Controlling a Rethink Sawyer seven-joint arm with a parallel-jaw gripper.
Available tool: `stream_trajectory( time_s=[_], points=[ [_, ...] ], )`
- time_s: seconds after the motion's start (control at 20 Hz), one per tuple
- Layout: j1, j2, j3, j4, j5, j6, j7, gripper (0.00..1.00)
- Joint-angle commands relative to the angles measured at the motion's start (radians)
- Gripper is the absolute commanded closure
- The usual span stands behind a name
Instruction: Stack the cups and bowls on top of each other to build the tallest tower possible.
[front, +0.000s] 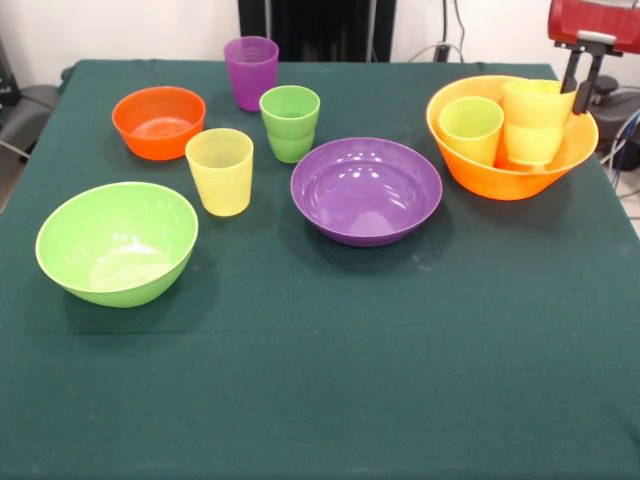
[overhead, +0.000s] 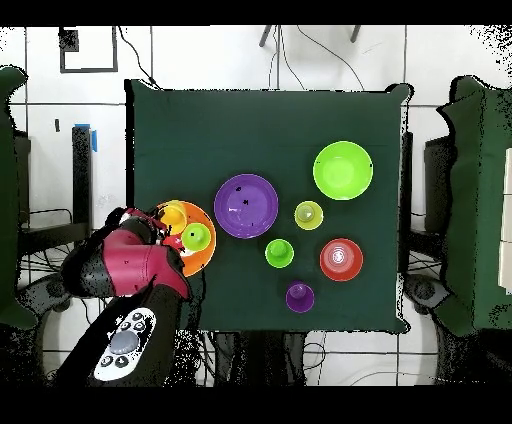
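Observation:
The largest yellow-orange bowl (front: 500, 185) (overhead: 203, 262) stands at the table's right in the front view. Inside it are a lime green cup (front: 470, 128) (overhead: 196, 236) and a yellow-orange cup (front: 535, 105) (overhead: 174, 215). My gripper (front: 582, 85) (overhead: 158, 222) hangs at the yellow-orange cup's right rim. Loose on the cloth are a purple bowl (front: 366, 190), a lime green bowl (front: 117, 242), a small orange bowl (front: 158, 122), a purple cup (front: 251, 72), a green cup (front: 290, 122), and a pale yellow cup (front: 220, 170).
The dark green cloth table (front: 320, 380) ends just right of the big bowl. The red arm (overhead: 130, 265) reaches over that edge. A white button panel is on the robot's arm. Cables and black chairs stand beside the table.

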Motion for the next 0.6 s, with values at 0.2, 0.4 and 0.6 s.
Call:
stream_trajectory(
  time_s=[0.2, 0.4, 0.6],
  points=[
    [-0.022, 0.015, 0.082, 0.064, 0.011, 0.08, 0.129, 1.0],
    [-0.014, 0.023, 0.075, 0.059, 0.016, 0.087, 0.133, 1.0],
    [-0.001, 0.031, 0.063, 0.055, 0.021, 0.094, 0.138, 1.0]
  ],
)
